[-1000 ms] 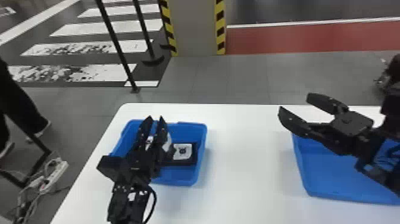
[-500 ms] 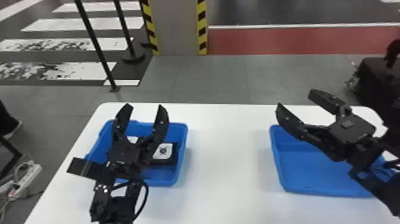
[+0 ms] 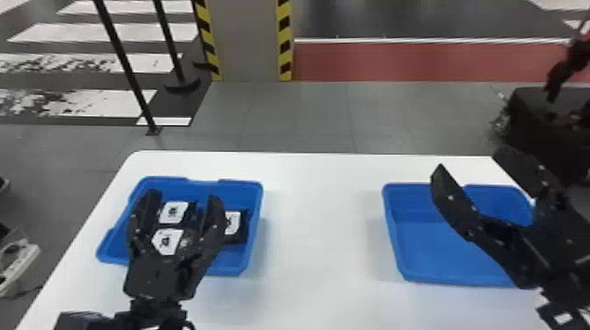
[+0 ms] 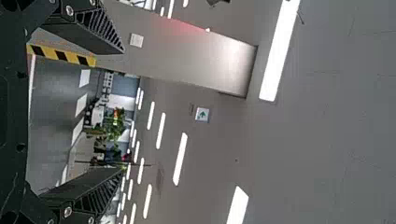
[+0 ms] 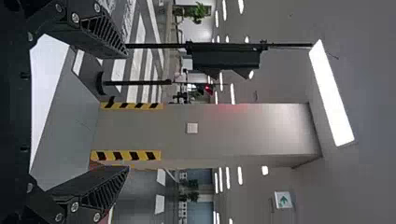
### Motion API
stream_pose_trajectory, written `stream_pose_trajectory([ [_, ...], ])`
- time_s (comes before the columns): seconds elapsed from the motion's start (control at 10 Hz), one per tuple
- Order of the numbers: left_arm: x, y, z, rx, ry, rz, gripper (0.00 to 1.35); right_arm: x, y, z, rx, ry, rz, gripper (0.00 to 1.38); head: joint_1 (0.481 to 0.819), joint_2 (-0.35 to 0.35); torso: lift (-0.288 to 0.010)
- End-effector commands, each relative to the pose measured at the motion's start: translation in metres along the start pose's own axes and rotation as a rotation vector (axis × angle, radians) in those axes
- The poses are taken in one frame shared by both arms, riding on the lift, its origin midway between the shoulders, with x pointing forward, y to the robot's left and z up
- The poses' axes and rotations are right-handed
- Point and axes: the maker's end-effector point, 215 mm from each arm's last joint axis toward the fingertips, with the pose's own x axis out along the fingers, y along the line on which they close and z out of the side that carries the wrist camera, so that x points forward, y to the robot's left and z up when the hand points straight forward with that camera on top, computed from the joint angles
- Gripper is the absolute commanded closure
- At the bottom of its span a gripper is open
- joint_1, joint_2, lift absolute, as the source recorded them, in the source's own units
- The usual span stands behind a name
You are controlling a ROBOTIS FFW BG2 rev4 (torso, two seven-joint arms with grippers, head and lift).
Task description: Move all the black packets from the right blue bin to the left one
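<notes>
Black packets (image 3: 238,231) in left bin (image 3: 237,264)

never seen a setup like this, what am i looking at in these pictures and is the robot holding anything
This is a robot with two black arms, each ending in a two-fingered pincer. The head picture looks down from its head at a white table. The other two come from cameras on its left and right wrists; they are turned sideways and look past the fingers at the pillar and ceiling lights.

On the table stand two blue tubs, the left one holding black packets with white labels. The left pincer is over that tub, the right pincer by the right tub. Both are open and hold nothing.
</notes>
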Motion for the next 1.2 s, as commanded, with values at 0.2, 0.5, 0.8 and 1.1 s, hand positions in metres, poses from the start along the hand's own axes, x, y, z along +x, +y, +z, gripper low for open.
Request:
stream_pose_trajectory([
  [0.2, -0.048, 0.003, -0.064, 0.003, 0.369, 0.004, 0.14, -0.038, 0.015, -0.034, 0.028, 0.105, -0.015, 0.19, 0.695, 0.064, -0.11],
  [0.5, -0.086, 0.023, -0.085, 0.127, 0.535, -0.001, 0.14, -0.063, 0.016, -0.086, 0.05, 0.226, -0.032, 0.19, 0.695, 0.071, -0.11],
  [0.8, -0.087, 0.036, -0.039, 0.195, 0.49, 0.019, 0.14, -0.094, -0.01, -0.111, -0.019, 0.334, -0.103, 0.19, 0.695, 0.095, -0.11],
  [1.1, -0.076, 0.022, 0.011, 0.206, 0.419, 0.012, 0.14, -0.107, -0.053, -0.123, -0.092, 0.38, -0.169, 0.19, 0.695, 0.036, -0.11],
])
